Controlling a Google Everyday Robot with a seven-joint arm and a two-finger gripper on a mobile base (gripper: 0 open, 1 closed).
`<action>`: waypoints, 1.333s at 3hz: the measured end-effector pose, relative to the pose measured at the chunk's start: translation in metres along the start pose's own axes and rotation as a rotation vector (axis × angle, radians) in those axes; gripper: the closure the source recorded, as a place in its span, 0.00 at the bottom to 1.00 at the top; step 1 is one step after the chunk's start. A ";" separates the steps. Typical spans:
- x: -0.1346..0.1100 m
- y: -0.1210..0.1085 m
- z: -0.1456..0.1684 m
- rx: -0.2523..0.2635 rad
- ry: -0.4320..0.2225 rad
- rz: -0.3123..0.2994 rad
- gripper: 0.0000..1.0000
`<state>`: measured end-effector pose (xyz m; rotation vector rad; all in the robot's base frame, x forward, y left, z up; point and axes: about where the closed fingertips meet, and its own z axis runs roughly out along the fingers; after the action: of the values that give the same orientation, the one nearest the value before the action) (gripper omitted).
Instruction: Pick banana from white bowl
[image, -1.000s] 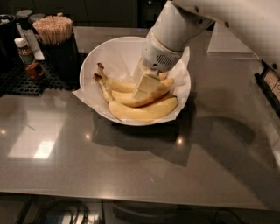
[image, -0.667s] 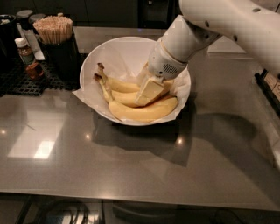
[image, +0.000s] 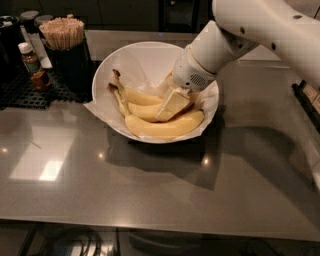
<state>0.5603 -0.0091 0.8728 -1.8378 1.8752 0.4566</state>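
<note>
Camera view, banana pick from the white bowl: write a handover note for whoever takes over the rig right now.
Gripper: down inside the white bowl, on the middle of the bananas; a grip cannot be confirmed.
Bananas: lying together on the crinkled paper liner in the bowl, stems pointing left. The bowl sits on the grey counter.
Done: gripper placed at the fruit.
Left: secure one banana and lift it clear of the bowl; none is raised yet.
Nearby: dark cup of wooden sticks just left of the bowl.
</note>
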 end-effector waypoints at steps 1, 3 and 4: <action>-0.001 0.000 -0.002 0.002 0.001 -0.002 0.46; -0.018 0.028 -0.013 0.100 0.059 -0.031 0.46; -0.016 0.037 -0.016 0.131 0.065 -0.014 0.45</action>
<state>0.5221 -0.0028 0.8912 -1.7974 1.8857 0.2654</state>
